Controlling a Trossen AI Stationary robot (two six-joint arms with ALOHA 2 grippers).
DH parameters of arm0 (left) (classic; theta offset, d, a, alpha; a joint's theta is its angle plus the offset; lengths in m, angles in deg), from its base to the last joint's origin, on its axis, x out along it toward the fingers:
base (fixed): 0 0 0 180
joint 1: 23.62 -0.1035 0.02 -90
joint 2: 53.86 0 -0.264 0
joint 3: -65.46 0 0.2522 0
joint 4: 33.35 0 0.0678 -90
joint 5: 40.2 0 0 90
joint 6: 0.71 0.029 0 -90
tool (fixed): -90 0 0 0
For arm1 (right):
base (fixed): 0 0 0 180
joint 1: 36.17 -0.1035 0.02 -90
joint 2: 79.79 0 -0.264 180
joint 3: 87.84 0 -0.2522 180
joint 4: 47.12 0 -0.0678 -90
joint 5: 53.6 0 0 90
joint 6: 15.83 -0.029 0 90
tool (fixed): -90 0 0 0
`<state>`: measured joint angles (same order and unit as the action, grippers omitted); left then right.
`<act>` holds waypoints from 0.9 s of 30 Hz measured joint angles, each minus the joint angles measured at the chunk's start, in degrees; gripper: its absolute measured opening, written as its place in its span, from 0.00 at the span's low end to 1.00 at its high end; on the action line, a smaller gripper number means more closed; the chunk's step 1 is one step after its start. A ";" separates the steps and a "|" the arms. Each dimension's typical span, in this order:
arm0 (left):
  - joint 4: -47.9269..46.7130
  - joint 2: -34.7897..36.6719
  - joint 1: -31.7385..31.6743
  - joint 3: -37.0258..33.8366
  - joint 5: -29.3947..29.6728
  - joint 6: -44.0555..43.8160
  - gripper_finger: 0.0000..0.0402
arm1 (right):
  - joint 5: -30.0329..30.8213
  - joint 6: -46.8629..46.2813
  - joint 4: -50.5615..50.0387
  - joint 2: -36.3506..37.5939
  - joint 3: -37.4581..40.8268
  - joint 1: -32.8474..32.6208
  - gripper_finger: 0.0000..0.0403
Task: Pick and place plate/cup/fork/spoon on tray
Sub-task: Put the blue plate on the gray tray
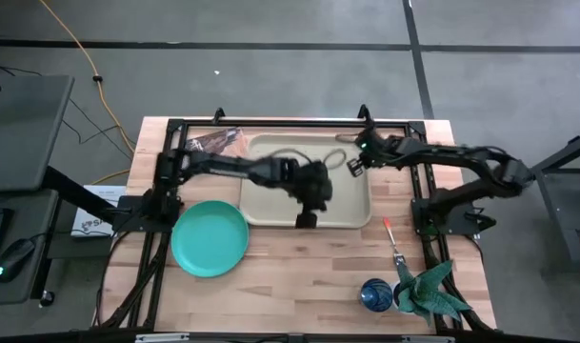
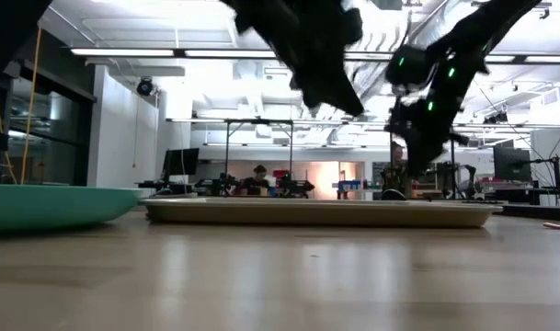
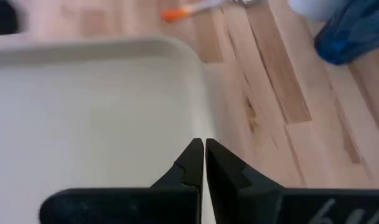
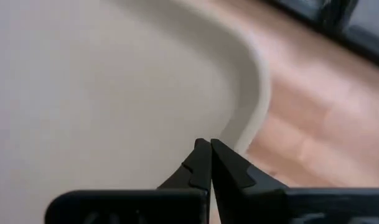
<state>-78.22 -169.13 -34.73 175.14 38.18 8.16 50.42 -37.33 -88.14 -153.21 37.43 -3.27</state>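
The beige tray [image 1: 270,205] lies at the table's far middle; it also shows in the low view [image 2: 316,213]. My left gripper [image 1: 307,220] is shut and empty, above the tray's near right rim [image 3: 198,93]. My right gripper [image 1: 352,168] is shut and empty, above the tray's far right corner [image 4: 254,81]. The turquoise plate [image 1: 210,238] lies on the table left of the tray. The dark-blue cup [image 1: 375,293] stands near the front edge. A utensil with an orange-red handle [image 1: 393,238] lies on the table right of the tray; fork or spoon, I cannot tell.
A white pot with a teal leafy plant [image 1: 429,290] stands right of the cup. A brown booklet [image 1: 218,143] lies at the tray's far left corner. Black frame rails [image 1: 423,205] run along the table's sides. Bare wood lies between the tray and the front edge.
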 joint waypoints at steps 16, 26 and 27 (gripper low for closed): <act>12.62 43.01 -9.43 -30.55 2.48 -14.45 0.00 | -16.12 -2.01 -5.58 15.15 -0.11 -2.45 0.00; -23.45 47.53 -4.13 -32.11 8.45 -3.75 0.22 | -16.06 -4.17 -3.32 13.76 -0.13 -3.49 0.00; -26.03 46.80 -4.25 -32.13 8.88 -0.93 0.27 | -16.04 -4.21 -3.35 13.76 -0.13 -3.49 0.00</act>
<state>-104.25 -122.32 -38.99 143.01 47.06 7.23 34.38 -41.54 -91.49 -139.45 37.30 -6.76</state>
